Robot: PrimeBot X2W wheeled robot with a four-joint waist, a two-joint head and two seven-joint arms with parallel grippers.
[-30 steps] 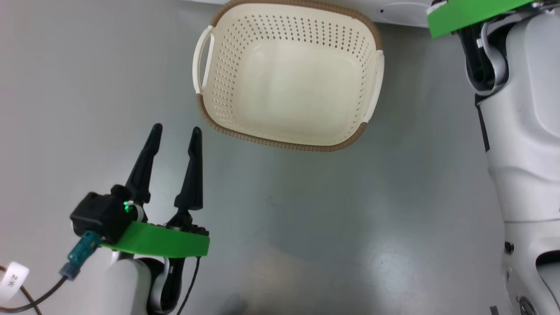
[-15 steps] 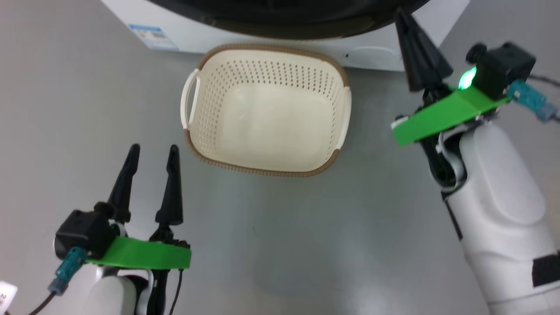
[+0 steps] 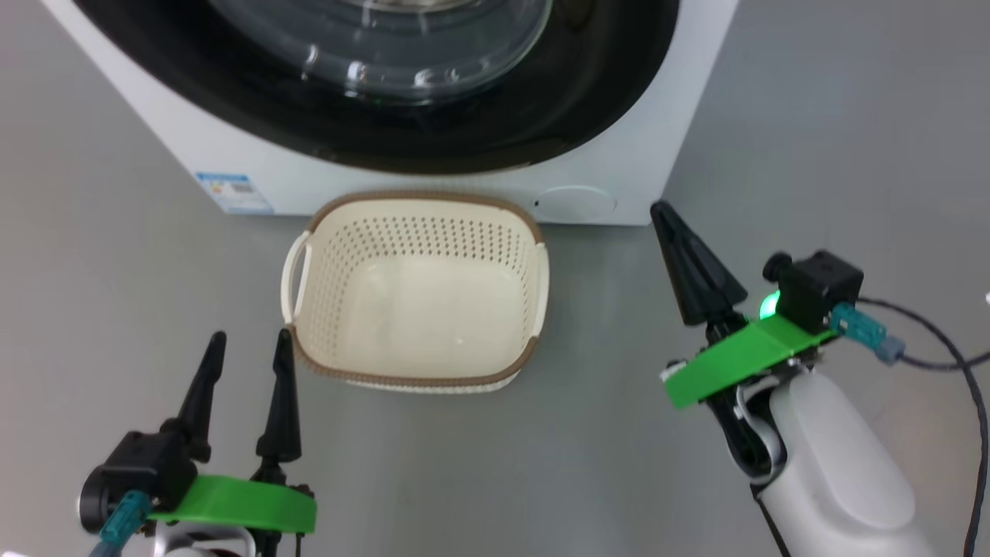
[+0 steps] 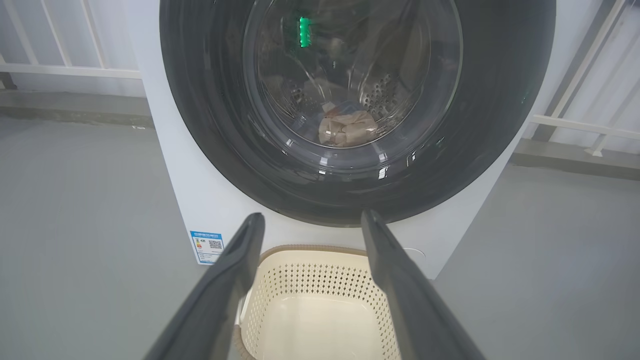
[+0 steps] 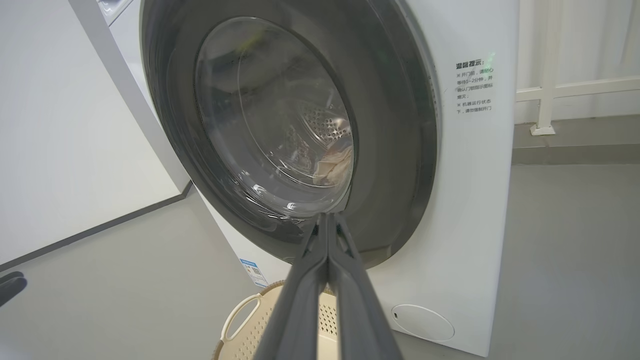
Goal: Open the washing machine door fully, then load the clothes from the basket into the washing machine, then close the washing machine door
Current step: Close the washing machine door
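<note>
1. Your left gripper [image 3: 251, 335] hangs low on the left, just beside the near left corner of the basket [image 3: 421, 199] and not touching it. Its jaws stand wide apart (the left wrist view looks down at the basket between them).
2. Your right gripper [image 3: 661, 210] sits right of the basket, tips aimed near the lower right corner of the washing machine [image 3: 611, 166]. Its jaws are pressed together at the tips.
3. The washing machine door [image 3: 603, 77] is shut, black rim flush on the white front, glass bowl [image 3: 387, 46] bulging outward.
4. The clothes [image 4: 347, 129] lie at the bottom of the drum [image 4: 384, 92], seen through the glass. A cream-beige piece is plain; anything more is too blurred to call.
5. The basket stands upright on the grey floor [image 3: 619, 464], right in front of the machine under the door, its cream bottom bare. The blue label sticker [image 3: 232, 192] is on the machine front, behind the basket's left side.
</note>
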